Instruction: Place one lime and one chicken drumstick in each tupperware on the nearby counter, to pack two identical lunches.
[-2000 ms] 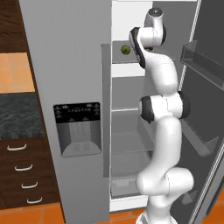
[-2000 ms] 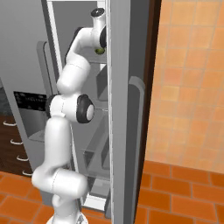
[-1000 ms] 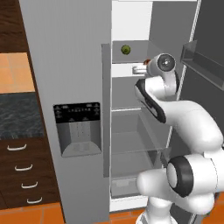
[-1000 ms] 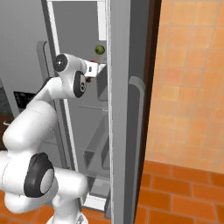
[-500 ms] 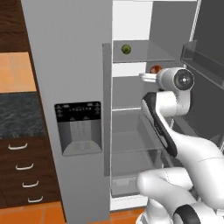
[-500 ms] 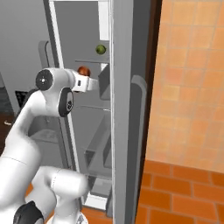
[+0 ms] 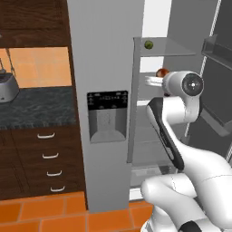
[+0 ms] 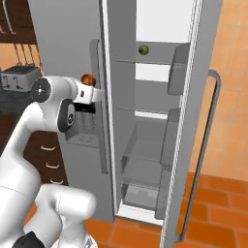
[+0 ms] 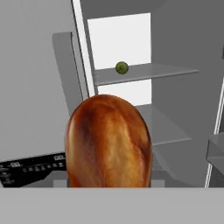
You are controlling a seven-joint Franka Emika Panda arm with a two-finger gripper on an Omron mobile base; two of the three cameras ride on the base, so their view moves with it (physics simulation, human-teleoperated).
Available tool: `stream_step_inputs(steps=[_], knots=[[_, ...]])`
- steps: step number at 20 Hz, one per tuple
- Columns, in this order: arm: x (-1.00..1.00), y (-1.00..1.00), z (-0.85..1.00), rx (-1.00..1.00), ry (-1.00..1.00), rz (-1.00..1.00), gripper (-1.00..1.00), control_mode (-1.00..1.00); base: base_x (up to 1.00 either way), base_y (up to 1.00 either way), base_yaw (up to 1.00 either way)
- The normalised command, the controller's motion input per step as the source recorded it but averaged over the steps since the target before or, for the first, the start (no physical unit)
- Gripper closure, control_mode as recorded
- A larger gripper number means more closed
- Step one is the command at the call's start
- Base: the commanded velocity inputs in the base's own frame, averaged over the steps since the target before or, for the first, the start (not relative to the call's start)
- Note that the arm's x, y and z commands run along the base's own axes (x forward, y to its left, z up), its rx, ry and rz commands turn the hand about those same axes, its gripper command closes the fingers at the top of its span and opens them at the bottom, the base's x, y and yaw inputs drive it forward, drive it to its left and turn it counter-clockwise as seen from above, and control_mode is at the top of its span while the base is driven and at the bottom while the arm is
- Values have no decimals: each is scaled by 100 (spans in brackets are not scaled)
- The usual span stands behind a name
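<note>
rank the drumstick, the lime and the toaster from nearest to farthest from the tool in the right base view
1. Chicken drumstick: at the tool itself, held in front of the fridge.
2. Lime: up and to the right, on the upper fridge shelf.
3. Toaster: off to the left, on the counter.

Left base view: parked behind the arm, aimed forward at the open fridge, with the counter and cabinets off to the left. Right base view: same fridge from the other side, facing straight into the shelves, sharing the lime up top. Hand view: right up close behind the drumstick, looking past it at that same lime.
</note>
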Motion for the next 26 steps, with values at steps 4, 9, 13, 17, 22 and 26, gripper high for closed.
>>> stream_step_inputs(steps=[4,9,13,17,22,26], knots=[[0,0,0,0,0,0,100,100,8,100,0],[0,0,0,0,0,0,100,100,14,100,0],[0,0,0,0,0,0,100,100,16,100,0],[0,0,0,0,0,0,100,100,10,100,0],[0,0,0,0,0,0,100,100,13,100,0],[0,0,0,0,0,0,100,100,32,100,0]])
